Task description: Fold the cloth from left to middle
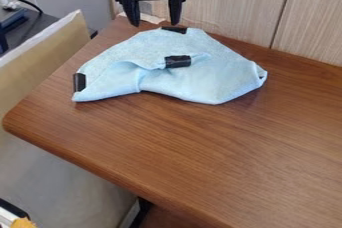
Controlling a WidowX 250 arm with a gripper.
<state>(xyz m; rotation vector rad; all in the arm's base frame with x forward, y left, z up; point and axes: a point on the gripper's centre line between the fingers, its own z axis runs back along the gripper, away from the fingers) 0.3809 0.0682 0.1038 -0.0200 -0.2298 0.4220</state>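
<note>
End effector (155, 24) hangs open at twelve o'clock; pinch the cloth's (190, 84) eight-o'clock black tab (79, 82) low, then lift gently centreward.

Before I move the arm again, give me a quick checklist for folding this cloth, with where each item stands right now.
1. Gripper open: ok, its fingers stand apart.
2. Nothing held: ok, there is no fabric between the fingers.
3. Light blue cloth fully on the wooden table: ok, wood shows around its near side.
4. Left black tape patch at the middle: not ok, it lies out at the cloth's left end.
5. Cloth smooth: not ok, a ridge runs left from the middle black tape patch.
6. Layers underneath lying flat: cannot tell, they're hidden.
</note>
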